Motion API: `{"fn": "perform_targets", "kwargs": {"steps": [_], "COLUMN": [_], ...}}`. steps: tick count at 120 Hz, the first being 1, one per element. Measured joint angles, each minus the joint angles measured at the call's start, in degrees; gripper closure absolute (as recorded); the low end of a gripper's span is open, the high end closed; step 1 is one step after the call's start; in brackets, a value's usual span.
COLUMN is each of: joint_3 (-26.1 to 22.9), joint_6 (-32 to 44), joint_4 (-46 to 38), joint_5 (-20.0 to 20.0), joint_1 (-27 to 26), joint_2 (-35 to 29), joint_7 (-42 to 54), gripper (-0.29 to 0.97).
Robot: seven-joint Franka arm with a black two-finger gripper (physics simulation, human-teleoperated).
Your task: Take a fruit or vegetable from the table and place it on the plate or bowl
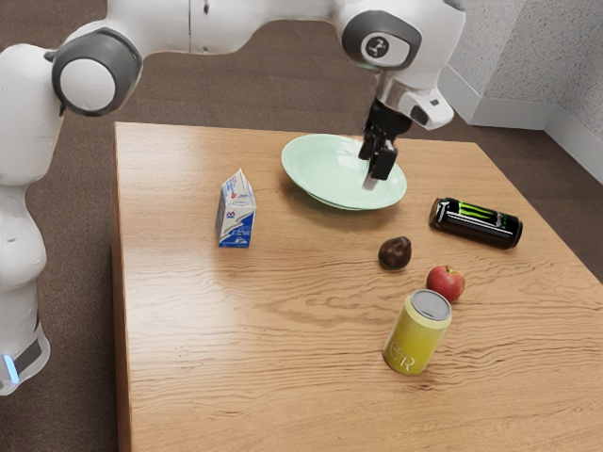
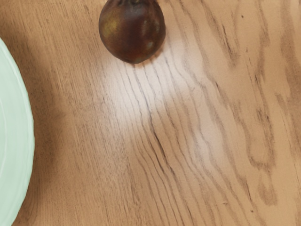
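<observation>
Yellow can [image 1: 417,331] stands nearest us | milk carton [image 1: 236,209] at the exterior view's left | green plate [image 1: 320,162] | our gripper [image 1: 374,171] hovers above the plate's rim, fingers apart | dark fruit [image 1: 395,252] [image 2: 132,30] on table [image 1: 283,330], near plate | red apple [image 1: 446,282] beside yellow can | black can [image 1: 476,222] lies flat

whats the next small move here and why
Probably shift the gripper from over the plate's rim toward the dark brown fruit and start lowering. That fruit lies on the table nearest the gripper, the red apple farther off, and the plate holds nothing yet.
</observation>
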Motion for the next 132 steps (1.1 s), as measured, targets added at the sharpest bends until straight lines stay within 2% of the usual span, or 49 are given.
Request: {"fn": "perform_targets", "kwargs": {"steps": [20, 34, 46, 61, 91, 132], "joint_3": [-2.0, -4.7, -8.7, -9.9, -12.1, -11.6], "joint_6": [2.9, 4.2, 4.8, 5.5, 8.8, 15.7], "joint_4": [0.8, 5.2, 11.5, 16.3, 16.8, 17.0], "joint_5": [-0.6, -0.4, 2.6, 5.7, 7.6, 8.7], "joint_1": [1.5, 2.5, 2.6, 1.9, -1.9, -4.3], "joint_2": [3.8, 8.8, 14.7, 19.1, 22.3, 27.7], "joint_7": [1.2, 1.9, 2.8, 4.2, 6.2, 8.2], "gripper": [0.00, 0.00, 0.00, 0.00, 0.00, 0.00]}}
